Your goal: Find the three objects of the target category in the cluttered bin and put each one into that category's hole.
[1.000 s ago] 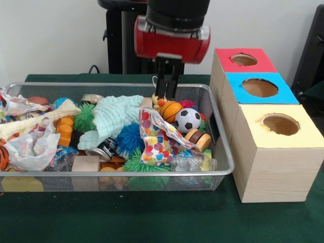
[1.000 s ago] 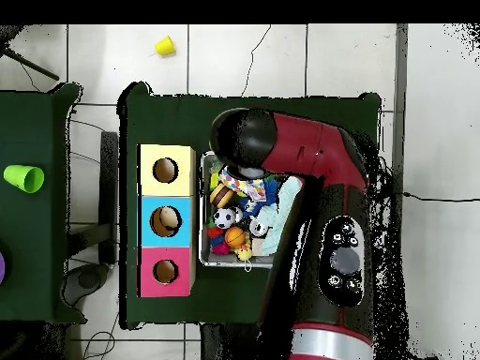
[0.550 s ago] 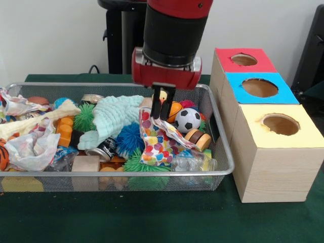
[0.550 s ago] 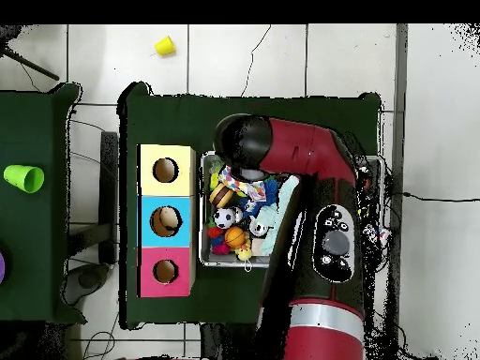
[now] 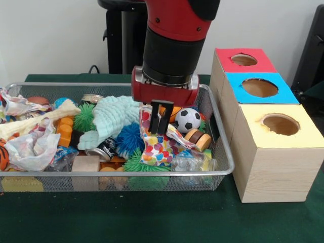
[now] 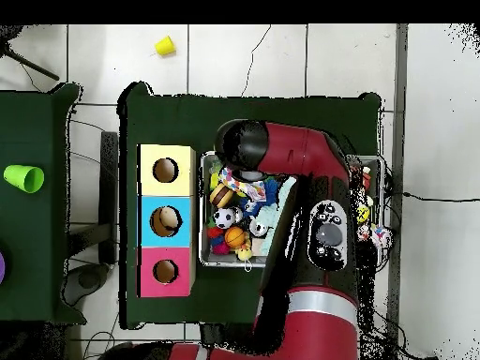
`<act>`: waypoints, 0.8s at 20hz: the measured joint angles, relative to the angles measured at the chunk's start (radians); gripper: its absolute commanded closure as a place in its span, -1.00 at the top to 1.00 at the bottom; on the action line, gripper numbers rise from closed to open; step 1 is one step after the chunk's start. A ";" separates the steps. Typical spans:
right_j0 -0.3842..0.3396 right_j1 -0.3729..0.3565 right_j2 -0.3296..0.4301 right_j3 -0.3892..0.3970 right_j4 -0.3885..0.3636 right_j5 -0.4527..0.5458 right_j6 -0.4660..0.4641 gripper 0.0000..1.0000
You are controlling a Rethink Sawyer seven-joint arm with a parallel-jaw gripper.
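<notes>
The black-and-white soccer ball [image 5: 188,119] lies in the mesh bin [image 5: 223,152], at 3 o'clock of the gripper [image 5: 158,123]. Since 0.5 s ago, the gripper has dropped onto the dotted cloth [image 5: 161,143], fingers narrowly parted, gripping nothing.

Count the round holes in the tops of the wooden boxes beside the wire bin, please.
3, in one row: the hole in the red top farthest back, the hole in the blue top in the middle, the hole in the yellow top nearest the camera. None looks hidden.

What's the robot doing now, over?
Pincer open, low over spotted cloth. Soccer ball beside it, untouched. Cloth and clutter crowd the bin.
</notes>
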 measured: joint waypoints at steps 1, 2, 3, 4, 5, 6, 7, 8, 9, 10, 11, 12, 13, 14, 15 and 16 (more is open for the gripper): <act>0.000 0.006 0.000 -0.003 -0.001 -0.005 0.000 -1.00; 0.000 0.010 0.000 -0.006 -0.001 -0.007 0.000 -1.00; 0.001 0.013 0.000 -0.009 -0.001 -0.008 0.000 -1.00; 0.002 0.016 0.000 -0.011 -0.001 -0.009 0.000 -1.00; 0.003 0.018 0.000 -0.014 -0.001 -0.010 0.000 -1.00; 0.005 0.021 0.000 -0.019 -0.002 -0.010 0.000 -1.00; 0.007 0.024 0.000 -0.024 -0.003 -0.010 0.000 -1.00; 0.009 0.027 0.000 -0.028 -0.003 -0.010 0.000 -1.00; 0.011 0.030 0.000 -0.031 -0.003 -0.011 0.000 -1.00; 0.013 0.033 0.000 -0.034 -0.004 -0.013 0.000 -1.00; 0.014 0.036 0.000 -0.036 -0.004 -0.014 0.000 -1.00; 0.015 0.037 0.000 -0.037 -0.004 -0.015 0.000 -1.00; 0.017 0.041 0.000 -0.040 -0.004 -0.017 0.000 -1.00; 0.018 0.043 0.000 -0.041 -0.005 -0.018 0.000 -1.00; 0.021 0.050 0.000 -0.044 -0.005 -0.022 0.000 -1.00; 0.022 0.053 0.000 -0.046 -0.006 -0.023 0.000 -1.00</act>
